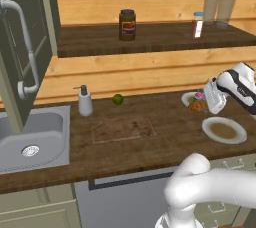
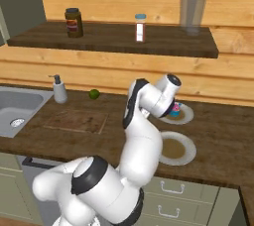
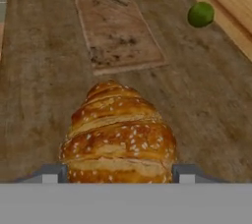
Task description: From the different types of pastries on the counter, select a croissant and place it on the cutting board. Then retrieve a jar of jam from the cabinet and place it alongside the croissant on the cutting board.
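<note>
The gripper (image 3: 118, 173) was closed on the croissant (image 3: 119, 137); in the hand view one finger (image 3: 49, 174) stood at each side of the pastry and touched it. In the left base view the croissant (image 1: 198, 105) was at the hand, over the right part of the counter (image 1: 165, 147), just beside a plate (image 1: 188, 97) with the cupcake (image 2: 174, 108). A second plate (image 1: 224, 130) lay near it, closer to the counter's front edge. The board (image 1: 123, 128) lay flat on the counter, bare, well apart from the croissant, toward the sink (image 1: 31, 136). A lime (image 1: 117, 99) and a soap bottle (image 1: 85, 101) stood behind the board. The cabinet (image 1: 22, 42) door was at the left, and a dark jar (image 1: 127, 24) stood on the shelf (image 1: 150, 37).
</note>
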Robot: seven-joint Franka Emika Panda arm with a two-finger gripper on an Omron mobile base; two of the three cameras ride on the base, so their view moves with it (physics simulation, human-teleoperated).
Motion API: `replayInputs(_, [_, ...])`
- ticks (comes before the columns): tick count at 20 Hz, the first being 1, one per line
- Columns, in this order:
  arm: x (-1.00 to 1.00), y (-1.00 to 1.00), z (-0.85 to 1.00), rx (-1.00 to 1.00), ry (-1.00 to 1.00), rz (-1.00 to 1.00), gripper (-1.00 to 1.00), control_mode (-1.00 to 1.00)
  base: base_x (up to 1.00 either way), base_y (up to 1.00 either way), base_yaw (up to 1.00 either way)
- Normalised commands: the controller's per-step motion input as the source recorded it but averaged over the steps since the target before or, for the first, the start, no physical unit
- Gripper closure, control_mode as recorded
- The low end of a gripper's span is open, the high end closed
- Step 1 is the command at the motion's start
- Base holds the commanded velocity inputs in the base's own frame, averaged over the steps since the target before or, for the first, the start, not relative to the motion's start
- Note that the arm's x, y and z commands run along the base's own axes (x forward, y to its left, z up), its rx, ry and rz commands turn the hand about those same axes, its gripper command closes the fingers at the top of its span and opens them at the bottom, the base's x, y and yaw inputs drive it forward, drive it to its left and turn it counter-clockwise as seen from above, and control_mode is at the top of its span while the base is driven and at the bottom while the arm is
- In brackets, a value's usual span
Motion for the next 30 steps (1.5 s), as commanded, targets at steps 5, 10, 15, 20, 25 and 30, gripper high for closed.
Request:
replayInputs(5, [0.0,1.0,0.06,-0.05,0.0,0.08,1.0,-1.0,0.0,0.0,0.0])
replayInputs(10, [0.0,0.99,0.02,-0.01,0.0,0.1,1.0,-1.0,0.0,0.0,0.0])
replayInputs(15, [0.04,0.62,0.07,0.0,-0.01,0.07,1.0,-1.0,0.0,0.0,0.0])
replayInputs(20, [0.29,0.48,-0.04,-0.01,0.0,0.07,1.0,-1.0,0.0,0.0,0.0])
replayInputs(25, [0.38,0.52,-0.41,-0.05,0.0,0.07,1.0,-1.0,0.0,0.0,0.0])
replayInputs(30, [0.36,0.36,-0.37,-0.03,-0.01,0.05,1.0,-1.0,0.0,0.0,0.0])
